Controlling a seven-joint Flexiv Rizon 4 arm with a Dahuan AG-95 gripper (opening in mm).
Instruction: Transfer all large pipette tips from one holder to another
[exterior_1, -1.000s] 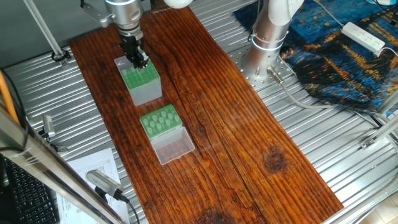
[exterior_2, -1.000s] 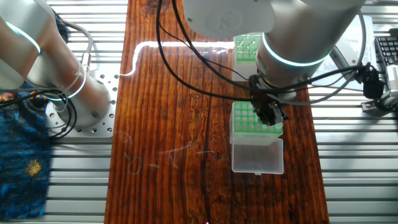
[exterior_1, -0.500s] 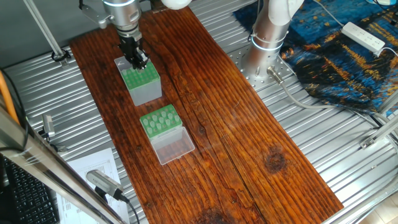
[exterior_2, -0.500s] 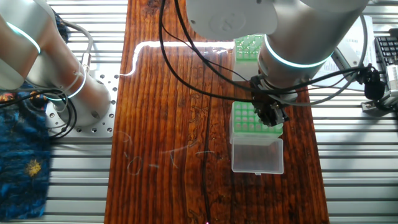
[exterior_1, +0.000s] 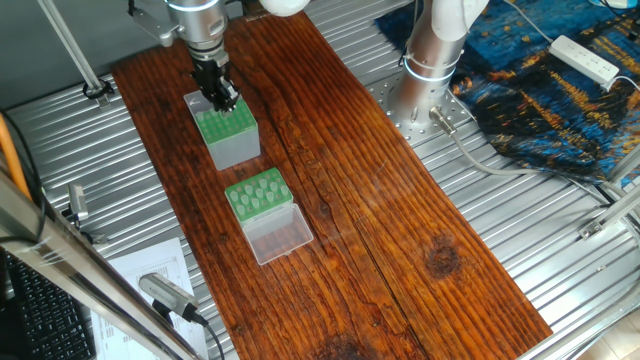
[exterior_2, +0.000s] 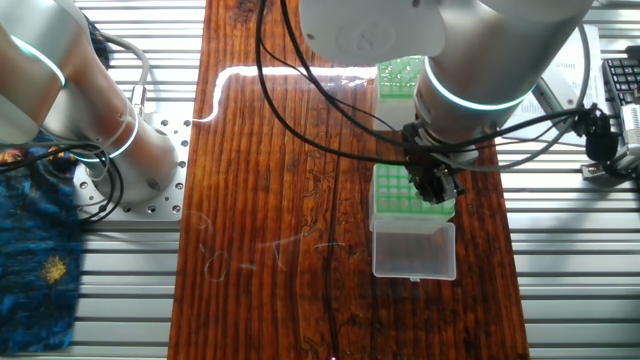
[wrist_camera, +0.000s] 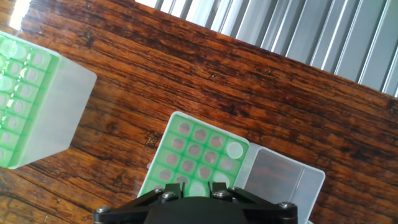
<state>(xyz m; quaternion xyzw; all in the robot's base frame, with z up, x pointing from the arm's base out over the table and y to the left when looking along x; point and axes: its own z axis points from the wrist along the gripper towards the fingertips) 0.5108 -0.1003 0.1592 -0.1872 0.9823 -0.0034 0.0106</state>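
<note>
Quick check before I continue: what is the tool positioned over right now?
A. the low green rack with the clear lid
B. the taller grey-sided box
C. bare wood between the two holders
B: in one fixed view the tool sits at the far end of the taller grey-sided box, while the low green rack lies apart, nearer the camera.

A dark wooden board (exterior_1: 380, 200) lies on a ribbed metal table (exterior_1: 560, 250). A blue patterned cloth (exterior_1: 560, 90) covers the table's far right corner, carrying a white power strip (exterior_1: 585, 58).
</note>
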